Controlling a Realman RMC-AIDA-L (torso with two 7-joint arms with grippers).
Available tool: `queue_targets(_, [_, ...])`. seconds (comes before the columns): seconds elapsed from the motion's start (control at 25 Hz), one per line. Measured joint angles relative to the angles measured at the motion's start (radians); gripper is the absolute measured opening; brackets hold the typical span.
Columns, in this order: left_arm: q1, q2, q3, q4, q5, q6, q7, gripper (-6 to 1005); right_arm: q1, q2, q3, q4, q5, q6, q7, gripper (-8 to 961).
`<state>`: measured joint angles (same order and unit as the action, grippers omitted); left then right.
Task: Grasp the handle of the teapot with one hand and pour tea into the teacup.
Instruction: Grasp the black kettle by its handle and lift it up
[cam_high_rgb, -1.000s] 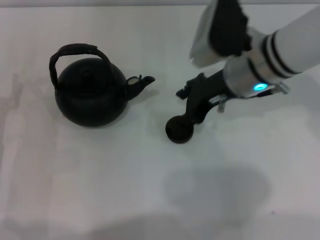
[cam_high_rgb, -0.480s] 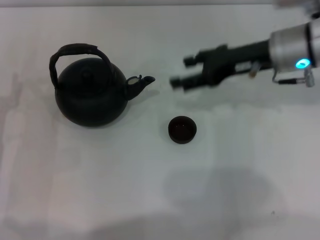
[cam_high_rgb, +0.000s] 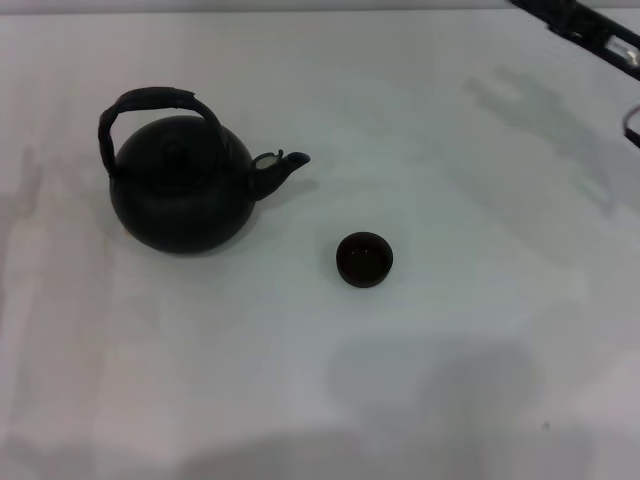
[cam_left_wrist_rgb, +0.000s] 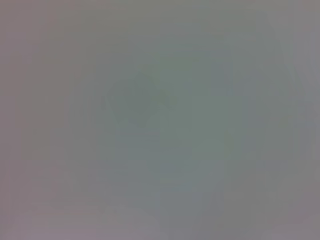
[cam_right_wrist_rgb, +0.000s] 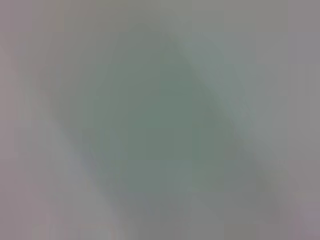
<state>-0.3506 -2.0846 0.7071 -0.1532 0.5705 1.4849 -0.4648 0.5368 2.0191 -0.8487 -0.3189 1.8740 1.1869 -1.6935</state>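
Observation:
The black round teapot (cam_high_rgb: 180, 190) stands upright on the white table at the left of the head view, its short spout (cam_high_rgb: 283, 165) pointing right toward the teacup. Its dark arched handle (cam_high_rgb: 150, 100) loops over the lid and nothing holds it. The small dark teacup (cam_high_rgb: 364, 259) stands alone to the right of the teapot and a little nearer to me. Only a dark part of my right arm and gripper (cam_high_rgb: 585, 25) shows at the far top right corner, well away from both. My left arm is out of view. Both wrist views show only blank grey.
The white table (cam_high_rgb: 480, 380) carries nothing besides the teapot and the teacup. Soft shadows lie on it at the upper right and along the front.
My right gripper, at the teacup a second ago, has lifted away and drawn back to the far top right corner. The teacup stays where it was set; the teapot has not moved.

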Motion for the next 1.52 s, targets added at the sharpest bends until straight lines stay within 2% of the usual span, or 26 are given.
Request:
queue_targets(0.16, [0.004, 0.0, 0.0, 0.001, 0.0, 0.0, 0.0, 847, -0.02, 0.008, 0.003, 0.045, 0.088, -0.119, -0.357, 874])
queue_targets(0.28, [0.011, 0.0, 0.001, -0.001, 0.004, 0.0, 0.0, 847, -0.009, 0.009, 0.003, 0.157, 0.259, -0.184, -0.662, 874])
queue_targets(0.48, [0.052, 0.0, 0.005, 0.003, 0.082, 0.008, 0.007, 847, -0.015, 0.009, 0.005, 0.27, 0.558, -0.179, -0.898, 874])
queue_targets(0.64, [0.086, 0.0, 0.062, 0.007, 0.109, 0.014, 0.01, 847, -0.026, 0.003, 0.019, 0.267, 0.602, -0.183, -0.919, 874])
queue_targets(0.8, [0.122, 0.001, 0.213, 0.039, 0.113, 0.027, 0.012, 847, -0.023, 0.0, 0.08, 0.264, 0.604, -0.191, -0.92, 874])
queue_targets(1.0, [0.12, 0.0, 0.318, 0.054, 0.114, 0.04, 0.018, 846, -0.01, 0.0, 0.099, 0.264, 0.603, -0.196, -0.921, 874])
queue_targets(1.16, [0.109, 0.0, 0.346, 0.056, 0.114, 0.041, 0.019, 846, -0.004, 0.0, 0.099, 0.264, 0.6, -0.203, -0.921, 874])
queue_targets(1.52, [0.052, -0.002, 0.348, 0.057, 0.115, 0.015, 0.021, 847, -0.003, 0.001, 0.098, 0.262, 0.598, -0.203, -0.921, 874])
